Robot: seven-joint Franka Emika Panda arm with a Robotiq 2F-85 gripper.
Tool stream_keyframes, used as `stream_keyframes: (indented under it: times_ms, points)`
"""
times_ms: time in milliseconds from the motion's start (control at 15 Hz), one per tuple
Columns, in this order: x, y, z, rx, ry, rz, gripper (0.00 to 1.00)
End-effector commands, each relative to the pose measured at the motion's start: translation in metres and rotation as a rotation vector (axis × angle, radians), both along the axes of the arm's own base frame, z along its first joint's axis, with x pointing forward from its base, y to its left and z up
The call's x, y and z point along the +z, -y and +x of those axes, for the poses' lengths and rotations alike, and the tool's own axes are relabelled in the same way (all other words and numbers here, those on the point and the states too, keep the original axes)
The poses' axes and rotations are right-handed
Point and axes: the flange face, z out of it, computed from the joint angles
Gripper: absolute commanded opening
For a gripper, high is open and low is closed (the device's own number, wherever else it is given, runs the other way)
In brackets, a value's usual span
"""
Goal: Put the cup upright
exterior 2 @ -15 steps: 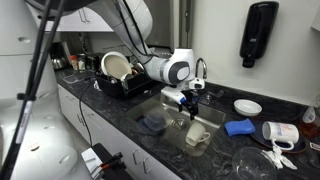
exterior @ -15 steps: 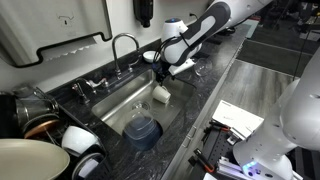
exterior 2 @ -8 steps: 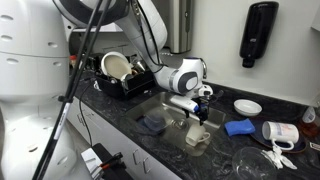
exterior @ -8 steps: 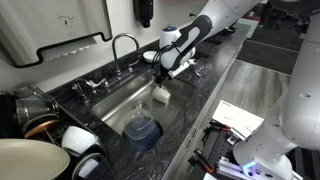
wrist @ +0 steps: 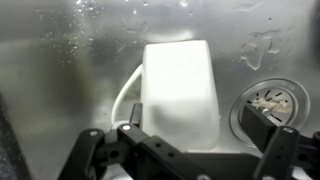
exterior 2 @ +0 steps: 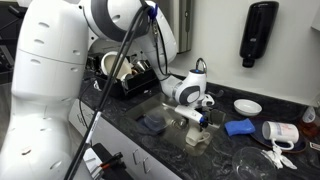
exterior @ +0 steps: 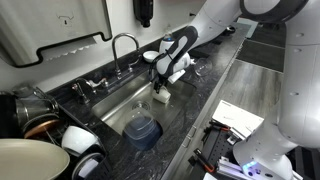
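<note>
The cup (wrist: 180,90) looks blurred (near edge hidden behind the jaws).

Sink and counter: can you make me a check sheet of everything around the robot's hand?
Surface: wet steel sink basin, set in dark speckled counter.
Job's things: small cream-white cup on the sink floor, apparently on its side.
Clutter: dark blue round lidded container in the sink; shallow white bowl on the counter.
Grippers: gripper open, fingers either side of the cup.
Cables: black cable hanging close to an exterior camera.
Surroundings: curved metal faucet, dish rack, black wall dispenser.
</note>
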Motion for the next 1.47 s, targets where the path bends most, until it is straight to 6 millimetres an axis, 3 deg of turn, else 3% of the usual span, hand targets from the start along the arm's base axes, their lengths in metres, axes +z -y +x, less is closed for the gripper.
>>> stream_keyframes:
  times_ms: [0,467,1267,1333,1400]
  points:
    - [-0.021,0.003,0.009,0.002,-0.019,0.012,1.00]
    - [-0.041,0.004,0.018,0.002,-0.042,0.013,1.00]
    - [-0.053,-0.006,0.028,0.064,-0.056,0.000,1.00]
    - [-0.056,-0.007,0.028,0.070,-0.055,-0.001,0.75]
    - [-0.058,-0.008,0.027,0.076,-0.057,-0.004,0.73]
